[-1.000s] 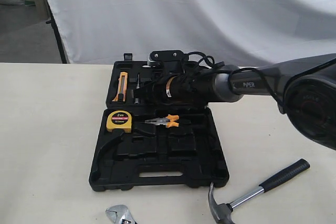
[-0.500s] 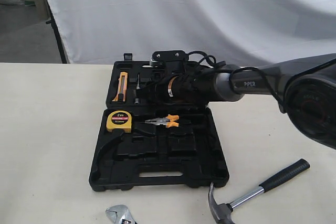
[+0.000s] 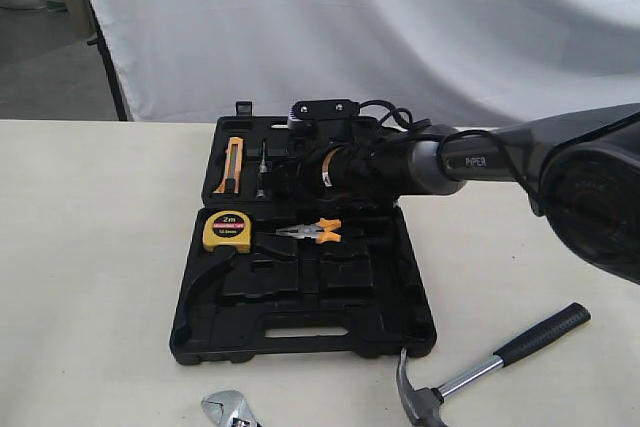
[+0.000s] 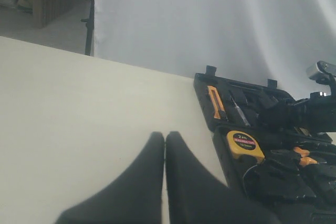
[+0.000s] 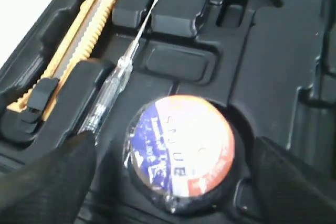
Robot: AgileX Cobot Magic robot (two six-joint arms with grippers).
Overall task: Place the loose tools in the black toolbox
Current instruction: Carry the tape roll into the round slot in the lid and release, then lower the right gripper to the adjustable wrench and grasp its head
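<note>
The black toolbox (image 3: 300,332) lies open in the middle of the table. The dark tape roll (image 5: 178,153), with a blue, white and orange label, sits in a round recess of the lid. My right gripper (image 5: 173,182) is open, one finger on each side of the roll with a gap to it. In the exterior view the right gripper (image 3: 285,179) hovers over the lid. The claw hammer (image 3: 480,367) lies on the table in front of the box at the right. The silver wrench (image 3: 228,410) shows at the front edge. My left gripper (image 4: 165,140) is shut and empty over bare table.
A yellow tape measure (image 3: 227,231) and orange-handled pliers (image 3: 315,232) rest in the box's base. An orange utility knife (image 3: 232,164) and a clear-handled screwdriver (image 5: 113,85) lie in the lid. A white cloth backdrop hangs behind the table.
My right arm has shifted slightly to the right over the lid. The hammer, wrench and toolbox have not moved.
</note>
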